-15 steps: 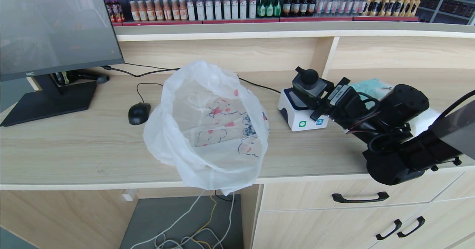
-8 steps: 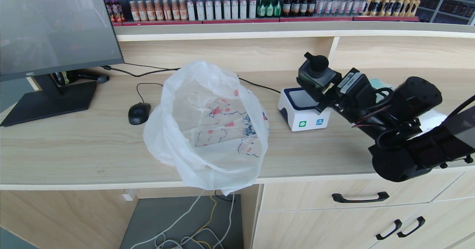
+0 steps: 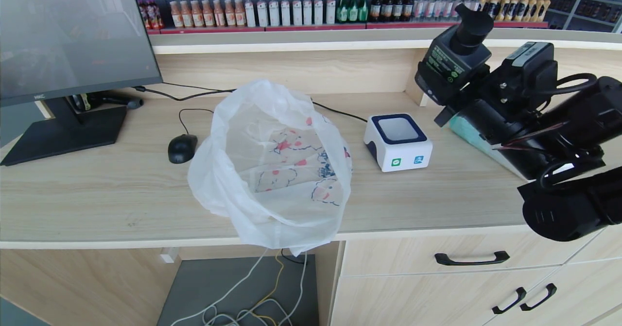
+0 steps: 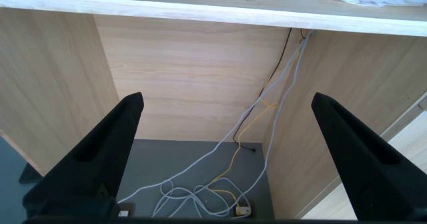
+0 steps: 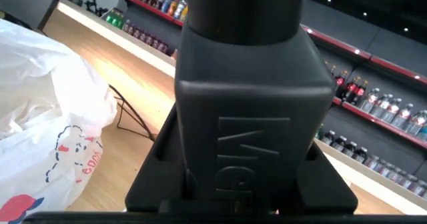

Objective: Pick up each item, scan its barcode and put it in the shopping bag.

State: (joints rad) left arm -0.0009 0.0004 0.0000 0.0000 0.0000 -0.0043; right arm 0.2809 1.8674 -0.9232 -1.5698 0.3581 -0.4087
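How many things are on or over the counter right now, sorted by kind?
shopping bag: 1
barcode scanner: 1
black bottle, held in the right hand: 1
teal packet: 1
mouse: 1
monitor: 1
dark object behind the monitor stand: 1
Total: 7

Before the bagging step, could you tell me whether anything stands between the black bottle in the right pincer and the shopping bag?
Only the white scanner sits on the counter between the black bottle and the shopping bag, and the bottle seems held up to the right of it. Nothing else visible intervenes.
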